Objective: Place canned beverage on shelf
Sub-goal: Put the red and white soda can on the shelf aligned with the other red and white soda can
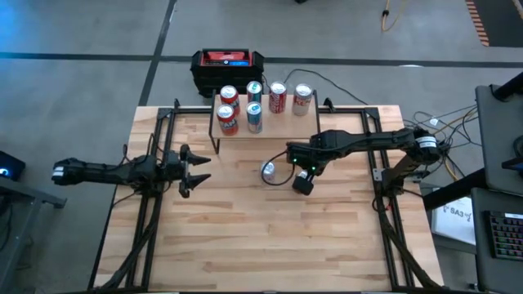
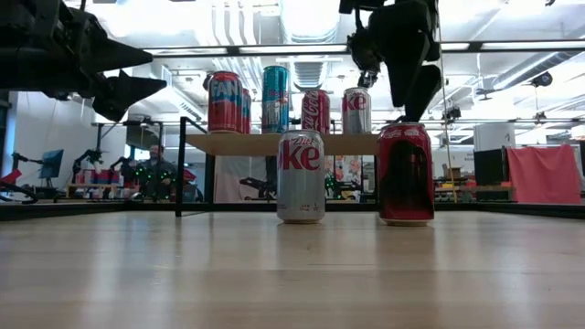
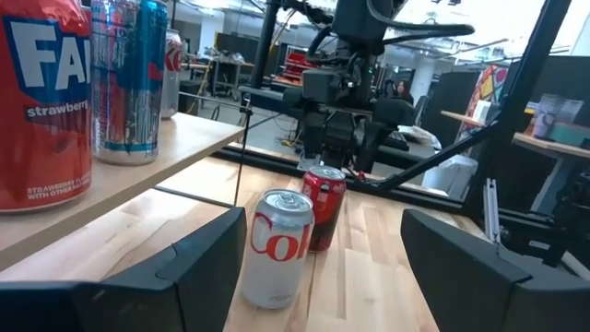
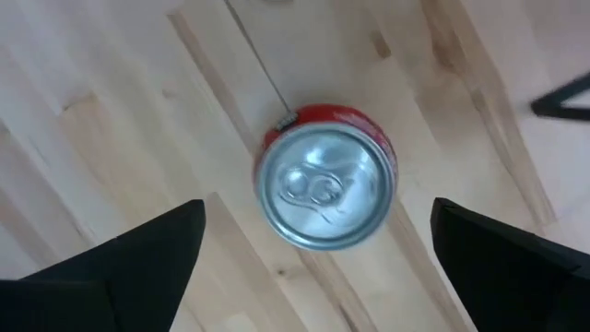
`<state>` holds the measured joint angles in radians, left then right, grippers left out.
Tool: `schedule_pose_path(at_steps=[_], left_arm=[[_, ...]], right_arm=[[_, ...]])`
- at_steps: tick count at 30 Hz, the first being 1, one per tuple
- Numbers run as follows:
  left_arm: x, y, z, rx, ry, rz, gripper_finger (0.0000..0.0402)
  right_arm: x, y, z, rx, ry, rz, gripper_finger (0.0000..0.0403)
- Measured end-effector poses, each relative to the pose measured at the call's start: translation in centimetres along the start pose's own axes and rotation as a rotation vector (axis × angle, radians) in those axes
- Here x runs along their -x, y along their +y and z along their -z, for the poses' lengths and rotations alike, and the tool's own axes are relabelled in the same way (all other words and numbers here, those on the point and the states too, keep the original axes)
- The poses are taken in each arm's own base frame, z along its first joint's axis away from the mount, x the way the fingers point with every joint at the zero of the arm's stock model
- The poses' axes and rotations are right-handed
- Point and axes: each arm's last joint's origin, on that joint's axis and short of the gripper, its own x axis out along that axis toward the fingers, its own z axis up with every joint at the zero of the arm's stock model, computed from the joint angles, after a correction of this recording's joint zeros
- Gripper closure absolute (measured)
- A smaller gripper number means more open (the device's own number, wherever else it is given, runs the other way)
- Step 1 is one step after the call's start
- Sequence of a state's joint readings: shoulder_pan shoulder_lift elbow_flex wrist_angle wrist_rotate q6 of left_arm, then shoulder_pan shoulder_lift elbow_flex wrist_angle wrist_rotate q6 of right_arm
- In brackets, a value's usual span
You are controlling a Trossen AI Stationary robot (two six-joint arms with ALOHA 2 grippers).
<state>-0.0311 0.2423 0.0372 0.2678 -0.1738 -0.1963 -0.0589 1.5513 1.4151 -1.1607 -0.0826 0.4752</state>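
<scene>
Red cola can [image 4: 325, 188] stands on your desk [image 1: 245, 237] at six o'clock from the shelf [image 1: 282, 122], under spread right fingers [image 4: 120, 267]; likely slippery, dentable, so grip mid-wall.

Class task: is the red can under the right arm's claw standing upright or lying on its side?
Upright. The red can stands on its base on the table, and the right claw looks straight down onto its round lid.

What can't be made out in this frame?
- Red can: hidden under the right jaws in the high view.
- Strawberry can: cut off by the left wrist view's edge.
- One rear can on the shelf: mostly blocked by a front can in the low view.
</scene>
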Motion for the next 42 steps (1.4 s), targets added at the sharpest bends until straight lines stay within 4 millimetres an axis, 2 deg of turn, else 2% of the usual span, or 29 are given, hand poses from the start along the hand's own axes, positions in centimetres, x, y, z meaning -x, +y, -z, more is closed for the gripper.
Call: schedule_pose_path(at_steps=[19, 27, 42], left_arm=[[-0.3, 0.0, 0.4, -0.007, 0.037, -0.007, 0.0127], [-0.4, 0.0, 0.5, -0.009, 0.051, -0.01, 0.0127], [-0.5, 0.1, 0.8, -0.014, 0.078, -0.015, 0.0127]], right_arm=[[-3.1, -0.5, 0.3, 0.078, -0.032, 0.022, 0.0003], [-3.6, -0.7, 0.3, 0.058, -0.052, 0.058, 0.0003], [-3.6, -0.5, 0.0, 0.052, -0.081, 0.015, 0.0003]])
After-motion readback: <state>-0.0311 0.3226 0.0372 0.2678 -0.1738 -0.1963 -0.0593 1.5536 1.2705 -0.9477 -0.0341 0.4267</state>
